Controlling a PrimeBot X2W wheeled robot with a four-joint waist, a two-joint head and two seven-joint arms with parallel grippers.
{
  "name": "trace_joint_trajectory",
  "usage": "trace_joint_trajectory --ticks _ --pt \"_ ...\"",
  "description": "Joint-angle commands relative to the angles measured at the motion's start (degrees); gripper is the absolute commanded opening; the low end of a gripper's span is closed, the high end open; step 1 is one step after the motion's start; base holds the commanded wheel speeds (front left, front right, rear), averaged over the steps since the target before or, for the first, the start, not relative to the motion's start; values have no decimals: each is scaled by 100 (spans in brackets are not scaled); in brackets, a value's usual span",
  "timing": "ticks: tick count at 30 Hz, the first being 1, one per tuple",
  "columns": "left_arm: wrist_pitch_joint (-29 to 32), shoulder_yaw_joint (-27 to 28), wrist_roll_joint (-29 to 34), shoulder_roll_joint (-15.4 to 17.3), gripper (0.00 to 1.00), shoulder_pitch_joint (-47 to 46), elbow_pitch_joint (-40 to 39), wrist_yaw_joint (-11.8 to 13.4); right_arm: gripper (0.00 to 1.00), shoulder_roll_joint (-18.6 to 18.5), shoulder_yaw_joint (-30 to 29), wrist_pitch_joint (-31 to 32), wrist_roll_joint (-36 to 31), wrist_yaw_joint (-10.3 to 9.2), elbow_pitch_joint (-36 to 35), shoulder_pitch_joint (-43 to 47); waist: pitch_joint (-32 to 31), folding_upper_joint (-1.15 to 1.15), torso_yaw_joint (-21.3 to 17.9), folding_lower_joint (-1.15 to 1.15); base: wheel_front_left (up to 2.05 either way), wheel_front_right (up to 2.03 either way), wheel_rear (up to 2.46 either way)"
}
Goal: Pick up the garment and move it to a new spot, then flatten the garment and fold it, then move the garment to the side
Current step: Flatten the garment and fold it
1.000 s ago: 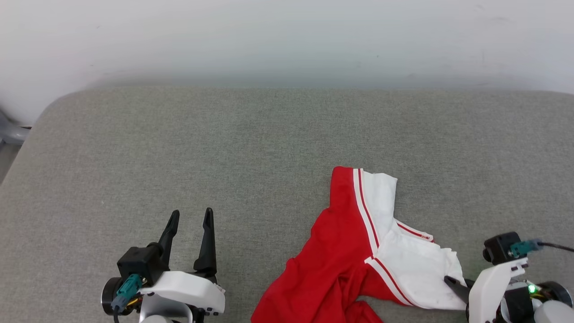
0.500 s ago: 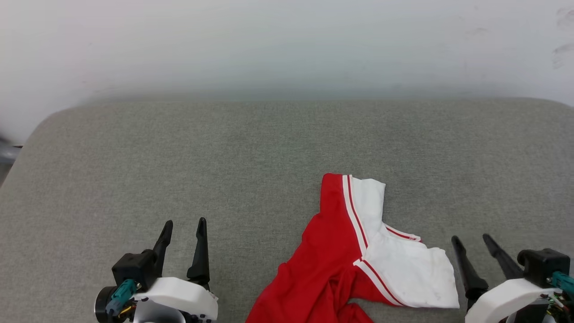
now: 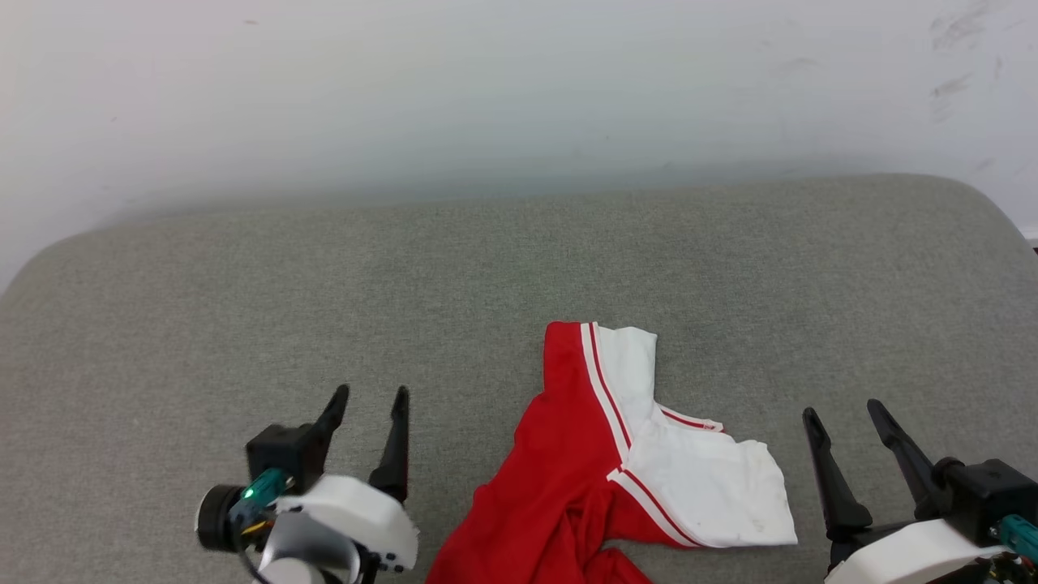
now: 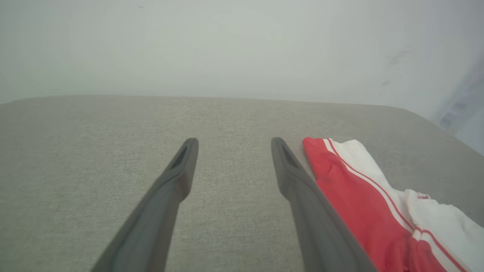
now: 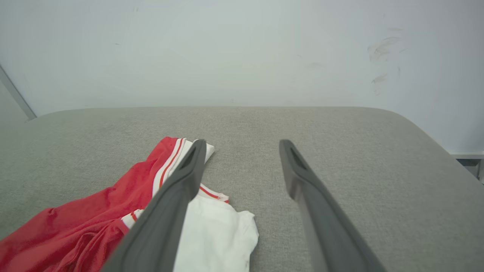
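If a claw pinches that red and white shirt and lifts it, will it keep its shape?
Probably not: the garment lies crumpled in soft folds on the grey cushion, so it would likely droop. It looks thin and light, so a pinch on the white sleeve should raise it. A push would probably bunch it rather than slide it.

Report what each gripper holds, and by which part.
Nothing. Left gripper and right gripper stand open, clear of the red jersey.
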Motion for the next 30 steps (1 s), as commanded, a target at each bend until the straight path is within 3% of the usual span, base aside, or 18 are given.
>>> trace_joint_trajectory --ticks 1,6,14,30 --pt "115 -103 32 -18 100 -200 -16 -63 100 44 -12 43 -3 -3 -83 60 58 0 -46 1 0 0 0" --pt "810 -688 105 -155 100 -988 163 -341 100 86 -69 244 -33 -4 -261 48 300 0 -199 1 0 0 0" --pt "1860 -1459 -75 -333 100 -2442 810 -503 100 112 -38 290 -48 -3 -341 -256 848 0 -590 1 0 0 0" --pt "3700 -2865 -1128 -365 100 -4510 3016 -337 100 180 163 -39 187 -4 147 -815 1713 0 -1260 1 0 0 0"
